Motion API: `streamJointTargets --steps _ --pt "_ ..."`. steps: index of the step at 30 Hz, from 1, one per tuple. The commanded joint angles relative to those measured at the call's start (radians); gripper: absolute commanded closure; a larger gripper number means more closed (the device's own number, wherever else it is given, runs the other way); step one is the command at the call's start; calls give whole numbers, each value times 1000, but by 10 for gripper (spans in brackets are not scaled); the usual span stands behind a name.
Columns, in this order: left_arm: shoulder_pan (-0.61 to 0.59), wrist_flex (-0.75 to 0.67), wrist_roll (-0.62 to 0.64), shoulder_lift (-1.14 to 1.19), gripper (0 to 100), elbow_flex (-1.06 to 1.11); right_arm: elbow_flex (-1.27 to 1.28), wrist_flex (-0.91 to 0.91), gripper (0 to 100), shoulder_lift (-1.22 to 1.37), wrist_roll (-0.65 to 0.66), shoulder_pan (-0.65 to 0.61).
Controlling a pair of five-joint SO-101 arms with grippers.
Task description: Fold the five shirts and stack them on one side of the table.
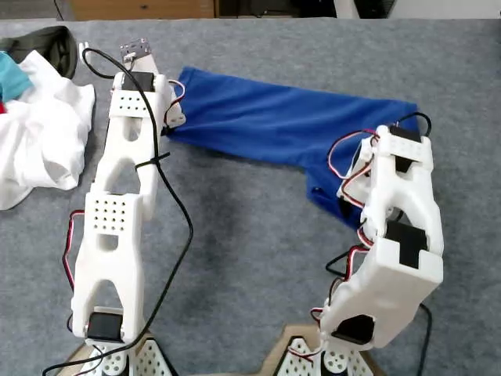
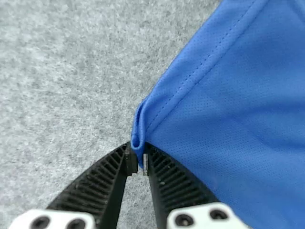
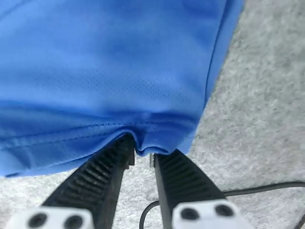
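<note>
Both grippers (image 2: 140, 164) (image 3: 143, 155) at edges of blue shirt (image 1: 282, 121)

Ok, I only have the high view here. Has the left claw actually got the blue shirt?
Observer: Yes. The left claw is shut on a folded corner of the blue shirt, pinched right at the tips.
Operator: And the right one?
Observer: The right claw is closing on the stitched hem, close to a corner of the cloth.
Operator: Is the cloth bunched there?
Observer: Only a small pucker at the tips. The cloth beyond it looks smooth.
</note>
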Motion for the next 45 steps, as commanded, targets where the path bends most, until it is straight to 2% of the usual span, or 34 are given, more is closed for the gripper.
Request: streamJointTargets --steps 1,15,19,27,30,35,40,45 --pt "-20 5 -8 -18 980 -49 -51 9 935 -81 5 18" --pt "-34 -2 -5 -28 980 -66 -137 29 994 -262 3 41" --pt "-77 20 2 -25 980 -222 -266 17 994 -275 3 70" --pt "-78 18 15 -18 980 -471 -372 -140 994 -269 3 47" --pt "-60 -3 15 -18 980 -459 -369 -190 994 -268 3 33" --pt "-46 -118 20 -18 980 -405 -377 -295 994 -269 3 35" --pt "-44 -226 18 -19 980 -361 -377 -473 994 -271 3 38" --pt "-57 -207 15 -28 980 -485 -423 -551 994 -309 -6 39"
